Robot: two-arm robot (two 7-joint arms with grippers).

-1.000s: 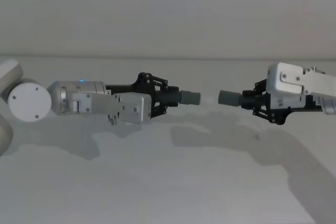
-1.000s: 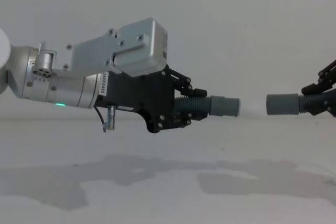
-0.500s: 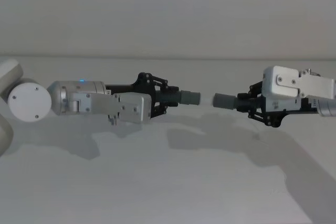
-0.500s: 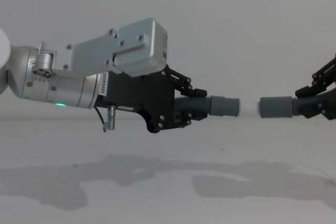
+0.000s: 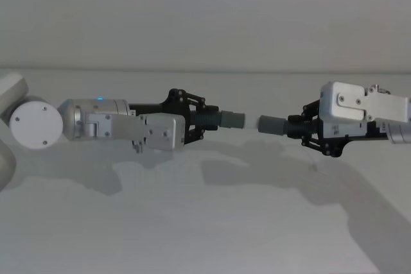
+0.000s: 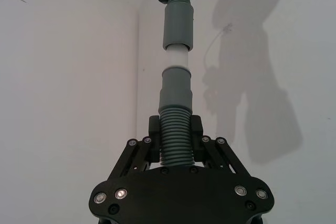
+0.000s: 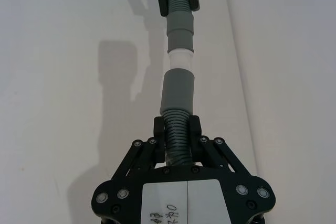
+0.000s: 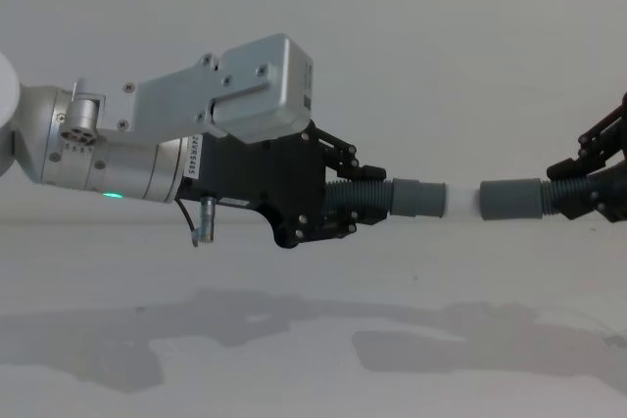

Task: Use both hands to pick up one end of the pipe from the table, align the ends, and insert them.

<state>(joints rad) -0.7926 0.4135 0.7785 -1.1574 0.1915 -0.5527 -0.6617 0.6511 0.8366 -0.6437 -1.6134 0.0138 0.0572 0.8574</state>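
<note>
Both grippers hover above the table (image 5: 192,229), facing each other. My left gripper (image 5: 200,120) (image 8: 351,205) (image 6: 176,132) is shut on the ribbed pipe (image 6: 176,129) just behind the cuffed end (image 5: 232,120) (image 8: 419,198) with the white tip (image 8: 462,201) (image 6: 177,57). From the right, my right gripper (image 5: 307,128) (image 7: 177,129) (image 8: 578,188) is shut on the pipe behind the plain grey end (image 5: 271,124) (image 8: 509,199) (image 7: 177,92). The two ends stand in line, and the white tip reaches the plain cuff's mouth. The rest of the pipe is hidden behind the grippers.
The arms cast shadows (image 5: 270,174) on the bare table below them. A pale wall (image 5: 205,17) rises behind the table's far edge.
My right gripper has moved left with the plain end, closing the gap until the white tip meets its mouth. The left gripper has stayed still.
</note>
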